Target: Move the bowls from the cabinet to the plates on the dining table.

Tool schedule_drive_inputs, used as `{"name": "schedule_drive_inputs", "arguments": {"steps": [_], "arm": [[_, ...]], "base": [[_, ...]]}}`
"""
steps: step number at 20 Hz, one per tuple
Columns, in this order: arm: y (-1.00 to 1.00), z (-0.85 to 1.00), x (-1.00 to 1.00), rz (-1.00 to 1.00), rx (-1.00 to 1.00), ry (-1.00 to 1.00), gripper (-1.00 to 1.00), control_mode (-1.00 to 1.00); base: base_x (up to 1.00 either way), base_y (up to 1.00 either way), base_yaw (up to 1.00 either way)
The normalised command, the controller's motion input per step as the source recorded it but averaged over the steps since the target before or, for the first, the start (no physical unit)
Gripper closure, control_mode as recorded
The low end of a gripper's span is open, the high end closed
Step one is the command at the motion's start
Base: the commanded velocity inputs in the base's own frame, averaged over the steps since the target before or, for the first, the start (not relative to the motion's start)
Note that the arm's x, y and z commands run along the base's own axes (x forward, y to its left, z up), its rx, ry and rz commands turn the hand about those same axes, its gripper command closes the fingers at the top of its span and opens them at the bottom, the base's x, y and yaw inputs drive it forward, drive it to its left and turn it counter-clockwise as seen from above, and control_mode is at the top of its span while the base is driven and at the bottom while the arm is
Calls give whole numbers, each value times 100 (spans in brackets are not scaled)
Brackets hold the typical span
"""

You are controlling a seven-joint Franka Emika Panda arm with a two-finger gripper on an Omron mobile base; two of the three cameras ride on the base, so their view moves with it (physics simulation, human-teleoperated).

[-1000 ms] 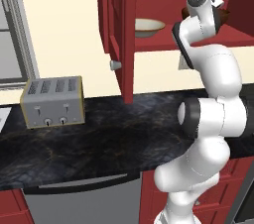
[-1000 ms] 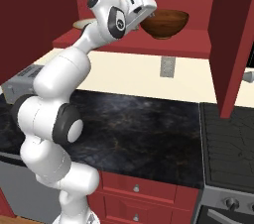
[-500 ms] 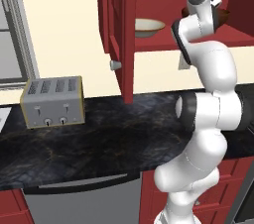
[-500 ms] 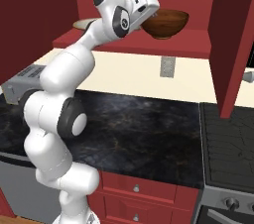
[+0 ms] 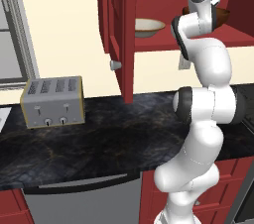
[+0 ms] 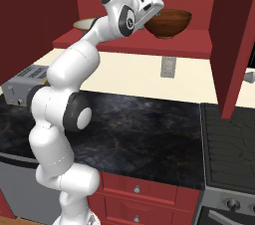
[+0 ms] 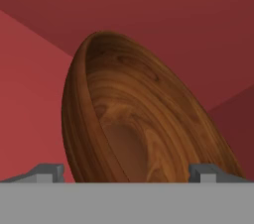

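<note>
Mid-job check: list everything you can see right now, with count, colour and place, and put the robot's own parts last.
wooden bowl: one, dark brown, on the cabinet shelf, right in front of the gripper.
cream bowl: one, cream-white with tan rim, on the same shelf, nearer the open door.
cabinet: one, dark red, on the wall, doors open.
toaster: one, silver, on the counter's left.
counter: one, black marbled, under the cabinet.
wall outlet: one, grey, below the shelf.
stove: one, dark, right of the counter.
arm: one, white.
gripper: one, open, at the wooden bowl's rim.
</note>
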Motion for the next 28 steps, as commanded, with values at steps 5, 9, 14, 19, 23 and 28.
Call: {"name": "schedule_drive_inputs", "arguments": {"steps": [5, 9, 14, 19, 23, 28], "arm": [[-11, -33, 13, 5, 0, 1, -100, -100], [-9, -50, 0, 1, 0, 0, -100, -100], [-8, -63, -2, 0, -3, -2, -100, -100], [-2, -45, 0, 0, 0, 0, -100, -100], [0, -49, 0, 0, 0, 0, -100, -100], [0, -50, 0, 0, 0, 0, 100, -100]], "base": [[0, 0, 0], [0, 0, 0], [0, 0, 0], [0, 0, 0], [0, 0, 0], [0, 0, 0]]}}
